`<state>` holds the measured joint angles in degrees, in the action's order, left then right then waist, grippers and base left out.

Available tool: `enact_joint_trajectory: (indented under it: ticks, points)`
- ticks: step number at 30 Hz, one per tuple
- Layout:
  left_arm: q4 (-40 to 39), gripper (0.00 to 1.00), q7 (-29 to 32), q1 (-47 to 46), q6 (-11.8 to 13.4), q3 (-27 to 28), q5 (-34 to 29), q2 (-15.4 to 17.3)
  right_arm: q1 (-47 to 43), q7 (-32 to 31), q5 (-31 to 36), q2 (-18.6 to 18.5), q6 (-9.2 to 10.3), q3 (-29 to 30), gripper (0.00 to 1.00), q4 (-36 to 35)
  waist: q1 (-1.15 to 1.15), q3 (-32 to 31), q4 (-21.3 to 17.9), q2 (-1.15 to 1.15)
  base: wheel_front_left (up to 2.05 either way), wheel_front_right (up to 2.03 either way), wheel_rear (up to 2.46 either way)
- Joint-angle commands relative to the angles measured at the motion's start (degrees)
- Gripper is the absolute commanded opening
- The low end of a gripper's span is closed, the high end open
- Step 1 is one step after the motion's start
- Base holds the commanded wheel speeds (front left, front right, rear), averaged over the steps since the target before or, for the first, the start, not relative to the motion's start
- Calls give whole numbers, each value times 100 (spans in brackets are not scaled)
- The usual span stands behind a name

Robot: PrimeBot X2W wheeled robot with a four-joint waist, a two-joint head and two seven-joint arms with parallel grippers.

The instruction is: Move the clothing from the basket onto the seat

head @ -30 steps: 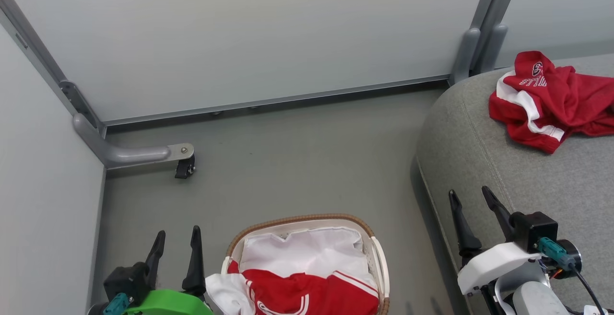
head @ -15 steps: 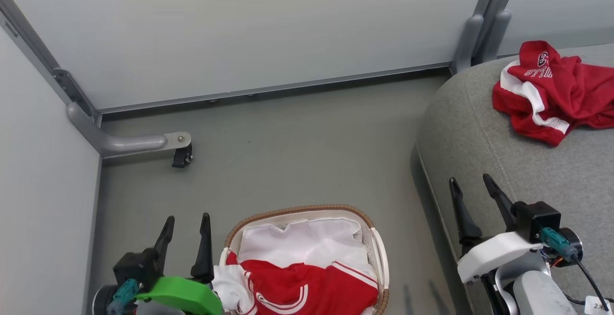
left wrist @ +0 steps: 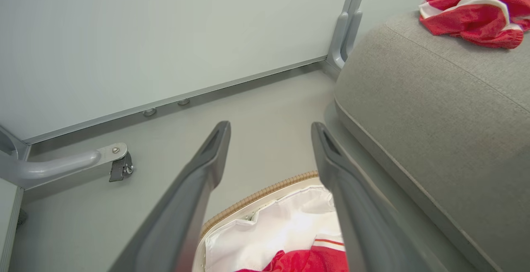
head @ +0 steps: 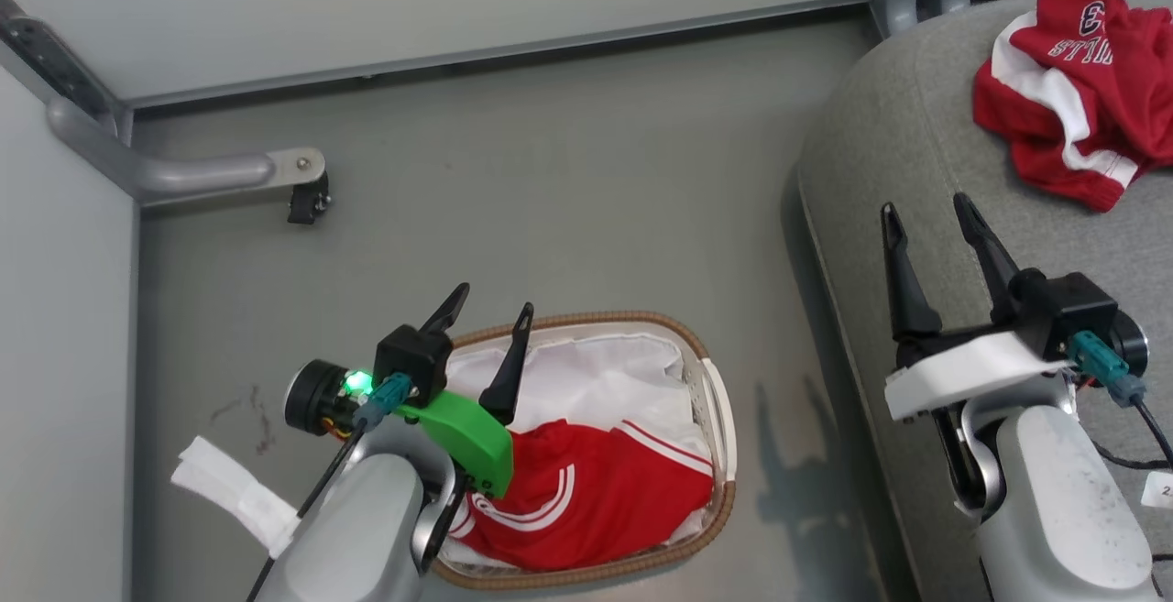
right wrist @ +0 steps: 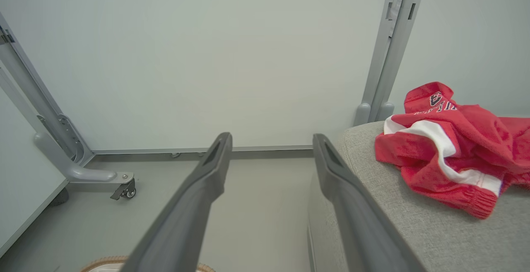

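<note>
The oval white basket (head: 723, 405) is smooth perforated plastic, its brown rim (head: 586, 317) a rough woven braid; the white liner (head: 596, 377) inside is thin crumpled cloth; the red white-striped garment (head: 586, 501) in the basket is soft cloth with a slight sheen; the red garment (head: 1068, 80) on the cushion looks nappy and matt; the large grey couch cushion (head: 916, 217) is coarse woven upholstery with stitched seams; the grey floor (head: 550, 171) is smooth, faintly glossy; the grey frame leg (head: 202, 171) is satin metal; the left gripper (head: 492, 301) and right gripper (head: 925, 204) have matt dark fingers (head: 507, 368), seemingly plastic.
</note>
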<state>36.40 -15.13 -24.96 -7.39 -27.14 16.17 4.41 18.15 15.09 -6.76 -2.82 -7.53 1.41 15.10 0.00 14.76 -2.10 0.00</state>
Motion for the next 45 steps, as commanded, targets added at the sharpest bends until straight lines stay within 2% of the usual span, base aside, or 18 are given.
enact_joint_trajectory:
  ticks: [1, 7, 13, 20, 28, 35, 45]
  points:
    - [175, 100, -4, -267, -18, -168, 39, 22, 161, 12, 33, -15, 8, 0, 100, -85, 0, 729, -206, 0, 0, 0, 0]
    - [1124, 100, 63, -1113, -18, -1084, 193, -4, 621, 13, 79, -15, 8, 8, 100, -385, 0, 1595, -544, 0, 0, 0, 0]
    - [1812, 100, 151, -1644, -18, -1748, 471, -42, 967, 12, -6, -13, 8, 0, 100, -792, 0, 2352, -924, 0, 0, 0, 0]
    - [2150, 100, 378, -1912, -18, -2560, 925, -23, 1242, 12, -203, -10, 8, -33, 100, -1131, 0, 3010, -1253, 0, 0, 0, 0]
    - [2260, 100, 684, -2091, -17, -3458, 1446, 165, 1398, 12, -401, -11, 8, -128, 100, -1356, 0, 3471, -1479, 0, 0, 0, 0]
    - [2690, 100, 563, -2339, -17, -3569, 1627, 312, 1465, 12, -501, -12, 8, -166, 100, -1467, 0, 3672, -1597, 0, 0, 0, 0]
    - [3311, 100, 461, -2563, 23, -3456, 1804, 273, 1536, 12, -647, -12, 8, -236, 100, -1626, 0, 3901, -1770, 0, 0, 0, 0]
